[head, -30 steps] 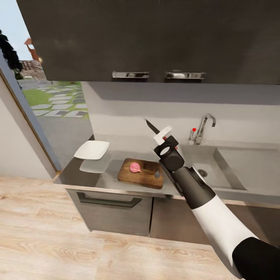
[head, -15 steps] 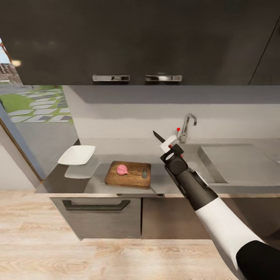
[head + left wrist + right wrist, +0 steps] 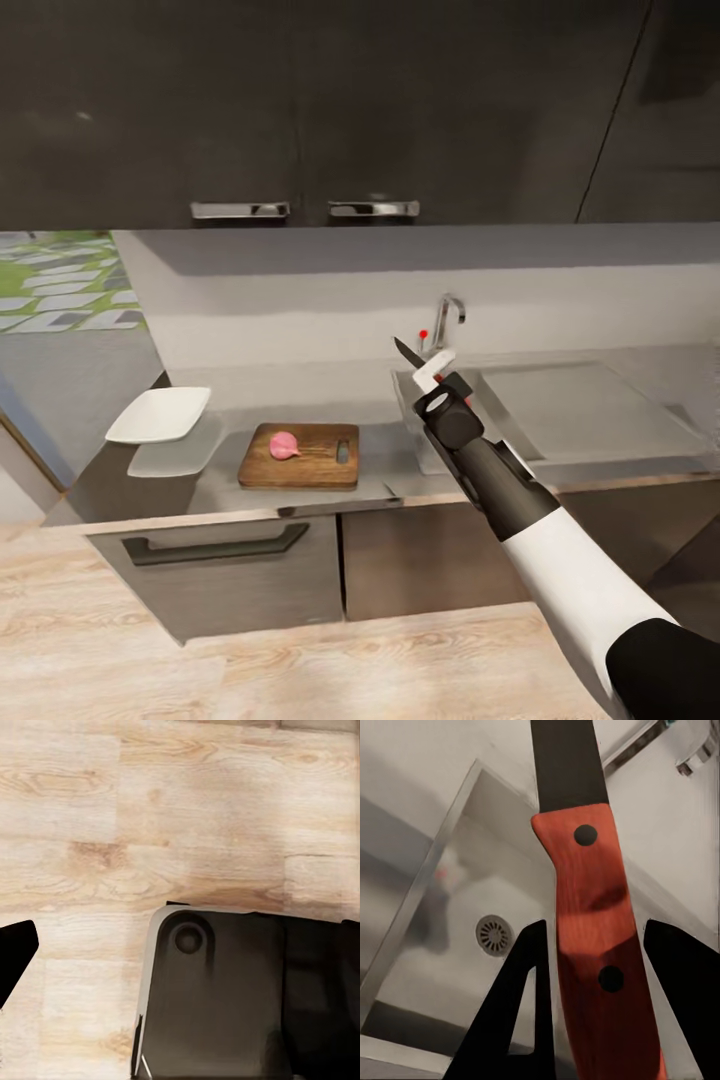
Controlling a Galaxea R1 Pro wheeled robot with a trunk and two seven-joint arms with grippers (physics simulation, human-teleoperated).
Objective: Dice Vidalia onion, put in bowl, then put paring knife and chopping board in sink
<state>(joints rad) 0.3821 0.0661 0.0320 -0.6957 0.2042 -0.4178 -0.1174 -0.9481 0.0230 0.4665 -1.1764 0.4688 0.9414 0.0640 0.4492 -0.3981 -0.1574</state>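
Head view high, faces countertop [image 3: 400, 470]; right wrist close above sink [image 3: 457, 907], shared; left wrist downward at floor [image 3: 150, 817].

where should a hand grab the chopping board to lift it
Take the chopping board by its front long edge, coming from the robot's side. It lies flat on the countertop near the front edge; the pink onion piece sits left of centre, so grip towards the right.

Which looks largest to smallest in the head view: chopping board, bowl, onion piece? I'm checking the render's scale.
1. Chopping board
2. Bowl, slightly smaller, though it sits a little farther back
3. Onion piece, clearly smallest
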